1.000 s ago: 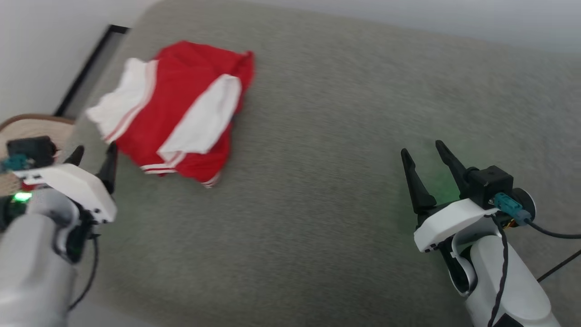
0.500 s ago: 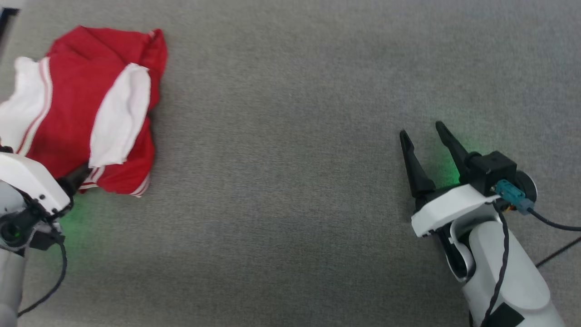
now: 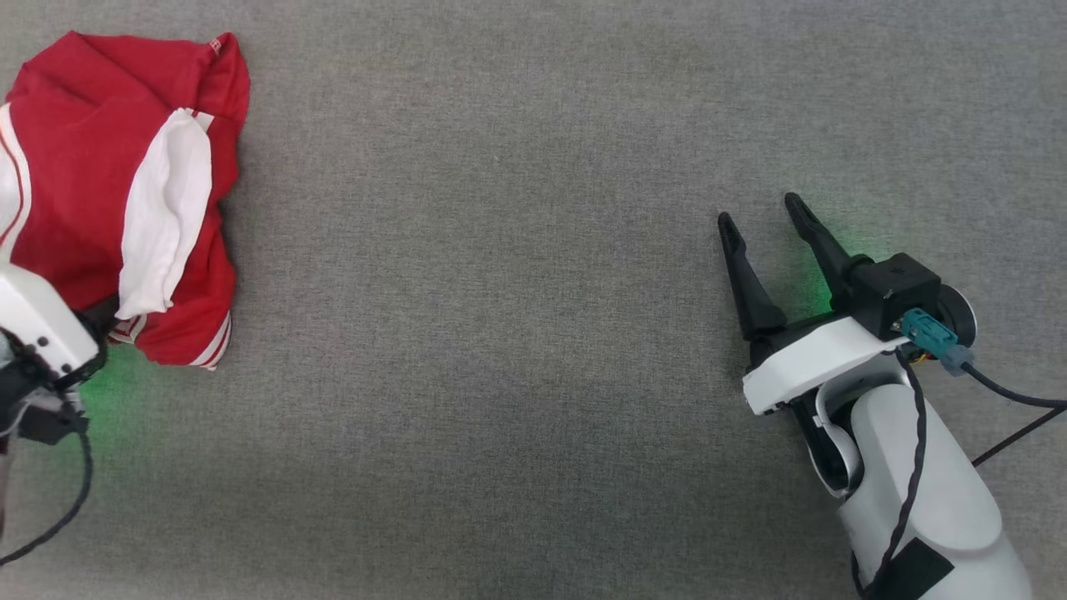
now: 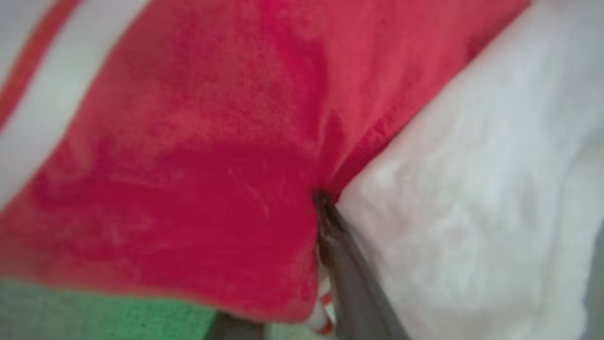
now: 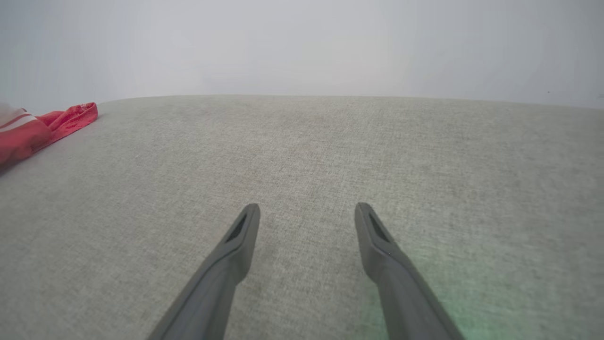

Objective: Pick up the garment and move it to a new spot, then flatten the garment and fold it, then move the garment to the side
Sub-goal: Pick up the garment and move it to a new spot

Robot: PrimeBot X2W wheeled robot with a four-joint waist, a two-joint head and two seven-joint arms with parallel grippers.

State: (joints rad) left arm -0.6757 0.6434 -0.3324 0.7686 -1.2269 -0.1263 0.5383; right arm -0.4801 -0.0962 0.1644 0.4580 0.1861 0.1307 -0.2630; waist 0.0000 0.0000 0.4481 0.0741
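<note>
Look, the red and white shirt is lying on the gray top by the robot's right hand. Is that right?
Not quite. The shirt is lying on the gray top by the robot's left hand, not its right hand, which sits far across from it. The head view shows this.

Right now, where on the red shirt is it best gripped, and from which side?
Grip the garment at its near edge, where the white sleeve overlaps red beside the striped hem, coming from the robot's left. Bunched layers there offer a fold to pinch, and the left gripper sits right at it.
</note>
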